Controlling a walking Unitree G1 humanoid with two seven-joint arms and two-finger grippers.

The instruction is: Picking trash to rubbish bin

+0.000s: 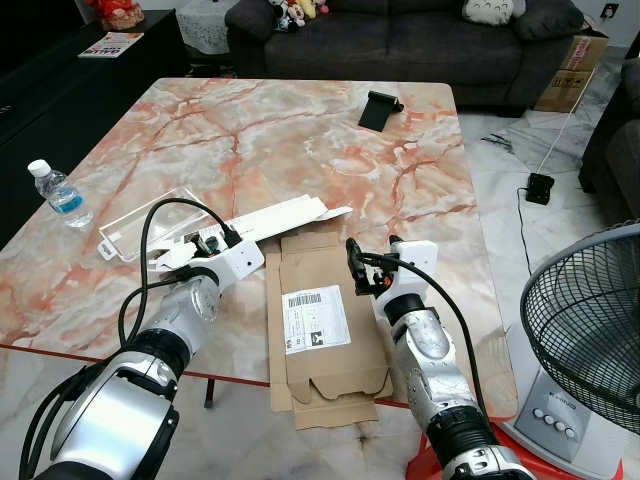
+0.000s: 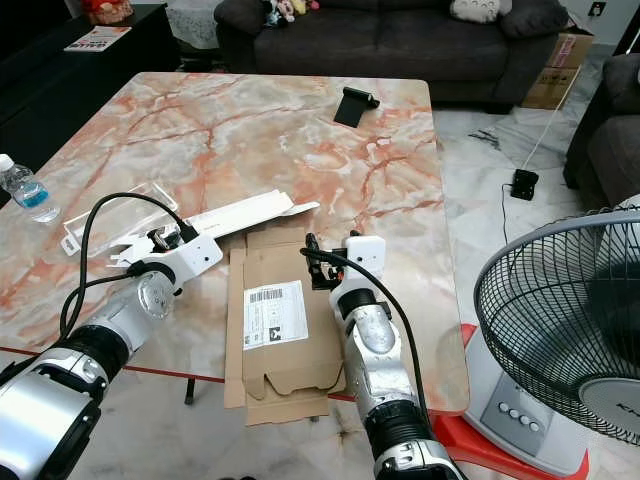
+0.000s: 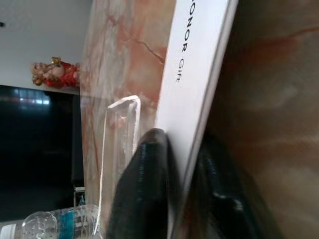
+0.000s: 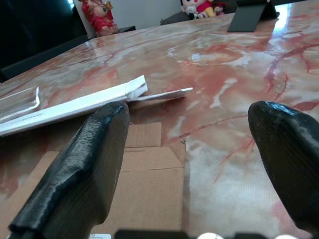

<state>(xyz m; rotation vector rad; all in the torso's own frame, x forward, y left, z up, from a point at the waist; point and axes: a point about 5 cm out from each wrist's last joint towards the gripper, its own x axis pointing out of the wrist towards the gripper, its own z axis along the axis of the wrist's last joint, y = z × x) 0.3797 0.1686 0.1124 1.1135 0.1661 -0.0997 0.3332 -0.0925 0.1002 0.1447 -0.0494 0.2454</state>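
A long flat white box (image 1: 283,217) lies on the marble table (image 1: 300,130), left of centre. My left gripper (image 1: 212,243) is shut on its near end; in the left wrist view the two black fingers (image 3: 143,191) pinch the box's edge (image 3: 197,84). A flattened brown cardboard box (image 1: 325,335) with a white label hangs over the table's front edge. My right gripper (image 1: 357,268) hovers open above that cardboard's far right corner, fingers (image 4: 84,164) wide apart with nothing between them.
A clear plastic tray (image 1: 140,225) lies touching the white box on its left. A water bottle (image 1: 60,195) stands at the table's left edge and a black stand (image 1: 378,108) at the far side. A floor fan (image 1: 590,320) is close on the right, a sofa (image 1: 400,40) behind.
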